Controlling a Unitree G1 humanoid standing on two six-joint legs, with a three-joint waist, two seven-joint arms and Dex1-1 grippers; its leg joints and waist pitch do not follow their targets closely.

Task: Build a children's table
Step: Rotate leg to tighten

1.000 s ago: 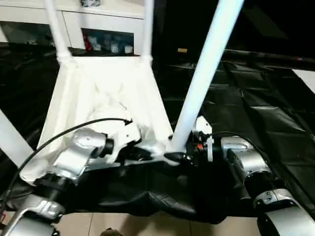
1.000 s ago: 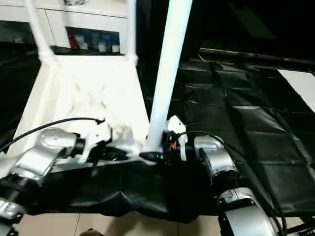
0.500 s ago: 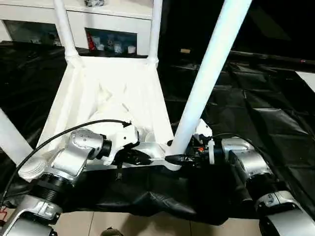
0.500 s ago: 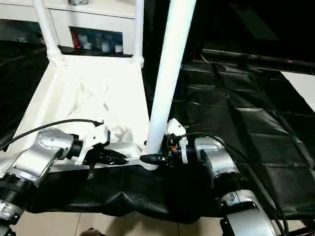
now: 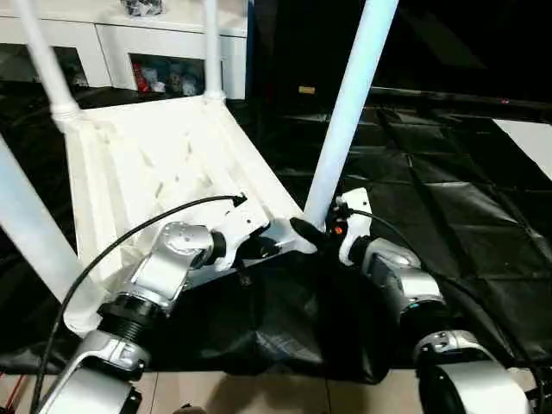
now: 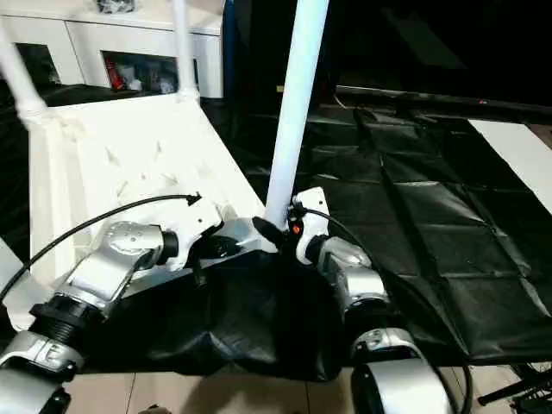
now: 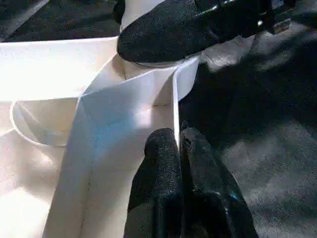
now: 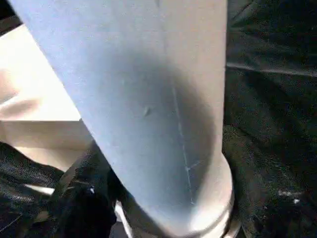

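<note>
a black plastic sheet (image 5: 448, 216) covers the floor, creased in panels, with pale tile at the near edge and a white cabinet (image 5: 155, 52) with glass doors at the back. on the sheet lies the children's table (image 5: 164, 172), upside down, its ribbed underside facing up and its legs standing upward from the round corner sockets. two far legs rise by the cabinet, one near leg (image 5: 30, 233) stands at the left edge, and the near right leg (image 5: 349, 103) slants up out of the corner socket between the two arms.

the left gripper (image 7: 179, 148) has its two black fingers pressed together, pinched on the thin upright rim of the tabletop just beside that corner socket, one finger either side of the wall. a black cable (image 5: 129, 237) loops over the left forearm.

the right gripper (image 5: 312, 235) sits at the foot of the near right leg, fingers spread around the base of the tube; one black finger (image 7: 168, 32) lies against the socket's collar. whether it actually squeezes the leg i cannot tell. the right wrist view shows the leg (image 8: 148, 99) very close.
</note>
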